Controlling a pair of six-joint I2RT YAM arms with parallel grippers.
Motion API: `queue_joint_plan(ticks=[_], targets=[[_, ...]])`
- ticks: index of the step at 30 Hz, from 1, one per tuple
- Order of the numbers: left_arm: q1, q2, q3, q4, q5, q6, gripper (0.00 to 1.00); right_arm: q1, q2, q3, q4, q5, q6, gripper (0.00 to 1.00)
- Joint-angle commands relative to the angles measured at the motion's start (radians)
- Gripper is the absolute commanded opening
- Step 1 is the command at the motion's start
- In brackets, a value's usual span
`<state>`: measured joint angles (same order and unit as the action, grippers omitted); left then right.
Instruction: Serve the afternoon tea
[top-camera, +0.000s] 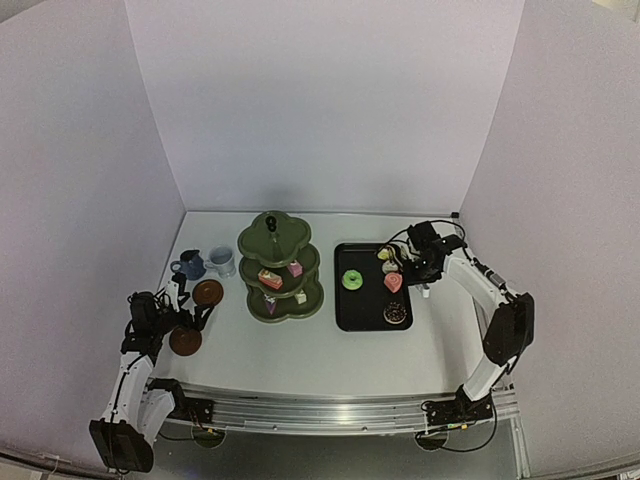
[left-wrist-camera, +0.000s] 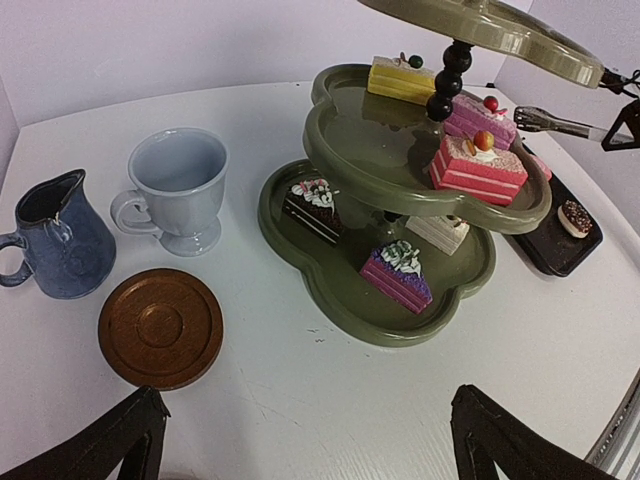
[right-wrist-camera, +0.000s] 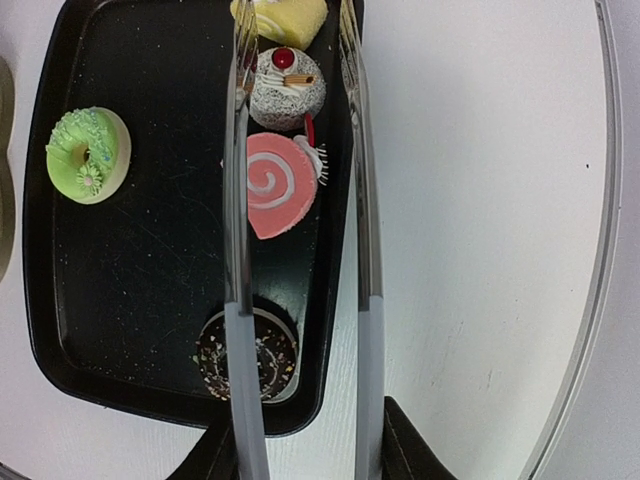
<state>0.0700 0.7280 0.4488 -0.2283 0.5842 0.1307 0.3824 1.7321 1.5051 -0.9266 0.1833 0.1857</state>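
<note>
olive-green stand (left-wrist-camera: 330, 285) already carries several cakes (left-wrist-camera: 478, 170), but five more wait on the black tray (right-wrist-camera: 150, 280) beneath your right pincer (right-wrist-camera: 305, 450), which is part-closed on the metal tongs (right-wrist-camera: 238, 250). the tong tips straddle the cherry cupcake (right-wrist-camera: 287, 88), with the pink swirl cake (right-wrist-camera: 275, 195) crowding it on the pincer's side. your left pincer (left-wrist-camera: 310, 450) gapes wide and empty; ahead of it white cup (left-wrist-camera: 180, 185), blue jug (left-wrist-camera: 55, 240) and saucer (left-wrist-camera: 160, 325) stand apart, unpaired.

Right wrist: tongs (right-wrist-camera: 366, 250) cover the middle of the chocolate doughnut (right-wrist-camera: 281, 352); yellow cake (right-wrist-camera: 295, 15) cut by frame top. Left wrist: stand (left-wrist-camera: 510, 35) cut at top tier, white cake (left-wrist-camera: 440, 232) half hidden under middle tier, tray (left-wrist-camera: 553, 258) mostly behind stand.
</note>
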Motion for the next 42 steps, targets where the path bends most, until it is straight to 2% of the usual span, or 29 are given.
queue_joint_plan(ticks=[1, 7, 31, 42], targets=[[-0.001, 0.002, -0.002, 0.008, 0.018, 0.008, 0.99, 0.006, -0.036, -0.008, -0.014, -0.013, 0.026, 0.38], [-0.002, 0.003, -0.003, 0.01, 0.022, 0.009, 0.99, 0.006, -0.017, -0.018, -0.013, -0.044, 0.025, 0.38], [-0.002, 0.003, -0.003, 0.008, 0.02, 0.01, 0.99, 0.043, 0.094, 0.022, -0.013, 0.024, -0.037, 0.36], [-0.002, -0.001, -0.003, 0.009, 0.019, 0.011, 0.99, 0.044, 0.087, 0.018, -0.014, -0.023, -0.043, 0.13]])
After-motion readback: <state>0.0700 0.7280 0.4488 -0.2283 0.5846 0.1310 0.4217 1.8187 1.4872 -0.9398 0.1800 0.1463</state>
